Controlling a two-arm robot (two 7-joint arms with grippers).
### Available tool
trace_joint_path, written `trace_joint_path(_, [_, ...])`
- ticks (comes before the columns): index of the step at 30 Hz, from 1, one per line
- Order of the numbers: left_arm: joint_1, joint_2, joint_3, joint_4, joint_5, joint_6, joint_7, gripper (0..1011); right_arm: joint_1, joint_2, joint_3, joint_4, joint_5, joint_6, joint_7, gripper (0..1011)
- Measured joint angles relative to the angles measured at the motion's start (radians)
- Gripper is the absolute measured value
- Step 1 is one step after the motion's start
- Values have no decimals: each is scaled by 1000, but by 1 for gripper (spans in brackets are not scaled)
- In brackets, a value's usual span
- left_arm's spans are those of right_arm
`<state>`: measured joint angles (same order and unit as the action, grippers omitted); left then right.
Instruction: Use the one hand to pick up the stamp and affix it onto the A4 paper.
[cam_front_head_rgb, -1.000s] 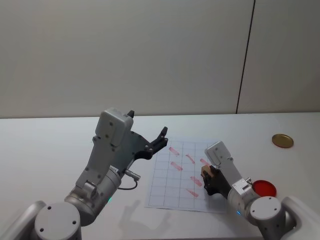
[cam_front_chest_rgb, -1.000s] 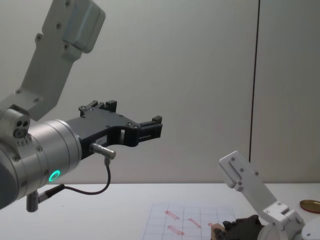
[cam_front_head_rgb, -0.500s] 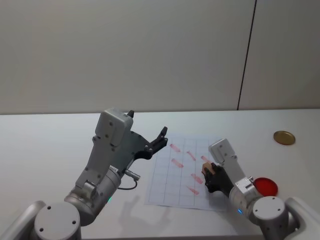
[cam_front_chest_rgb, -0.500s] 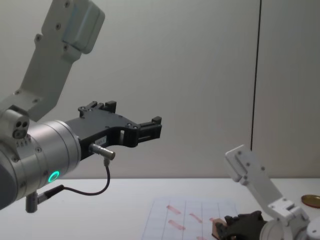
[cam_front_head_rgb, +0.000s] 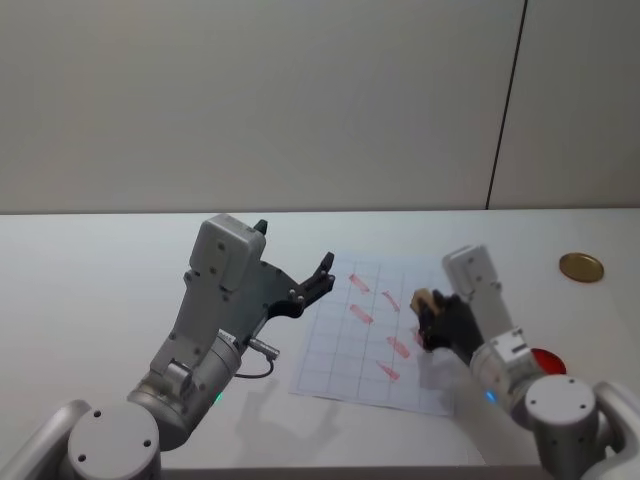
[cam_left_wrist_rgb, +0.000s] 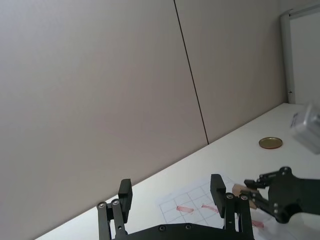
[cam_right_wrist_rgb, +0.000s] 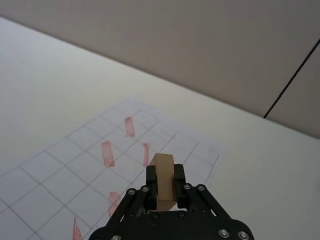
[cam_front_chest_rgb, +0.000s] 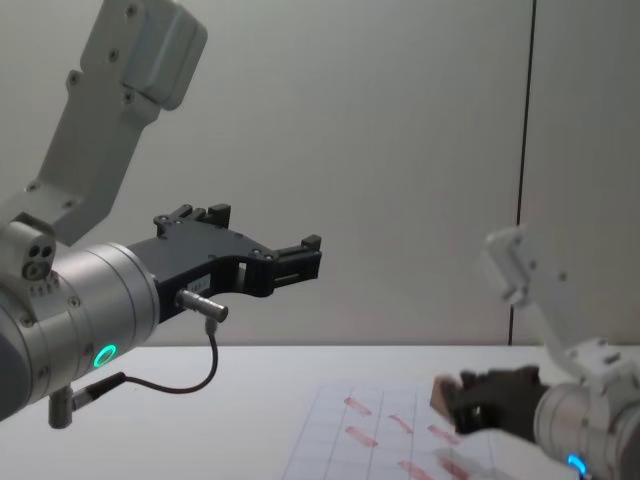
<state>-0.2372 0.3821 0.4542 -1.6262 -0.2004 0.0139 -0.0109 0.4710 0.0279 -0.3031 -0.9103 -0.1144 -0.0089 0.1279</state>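
The hand, my right gripper (cam_front_head_rgb: 432, 312), is shut on the stamp (cam_front_head_rgb: 422, 299), a small light-brown wooden block. It holds the block a little above the right part of the A4 paper (cam_front_head_rgb: 345, 352), a white gridded sheet with several red marks. From the right wrist, the stamp (cam_right_wrist_rgb: 162, 175) stands upright between the jaws of the gripper (cam_right_wrist_rgb: 163, 189), over the paper (cam_right_wrist_rgb: 70, 167). The chest view shows the stamp (cam_front_chest_rgb: 441, 393) clear of the sheet (cam_front_chest_rgb: 340, 452). My left gripper (cam_front_head_rgb: 322, 274) hangs open in the air over the paper's left edge, with a green ring light on its wrist.
A round golden disc (cam_front_head_rgb: 581, 266) lies on the white table at the far right. A red round object (cam_front_head_rgb: 547, 359) sits near my right arm's base. A grey wall stands behind the table.
My right gripper has lifted the stamp off the paper and carried it up and away from me. The left arm has stayed still.
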Motion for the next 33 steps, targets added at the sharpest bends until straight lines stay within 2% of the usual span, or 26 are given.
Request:
trace_joint_path(7, [0,0,0,0,0,0,0,993,-30,17,16,-106,28,1,-12,196])
trace_joint_path(16, [0,0,0,0,0,0,0,993,-82,45,37,-238,53,35,-40,197])
trace_joint_path(33, [0,0,0,0,0,0,0,993,-177,105,81,-353,56,119,-101,196])
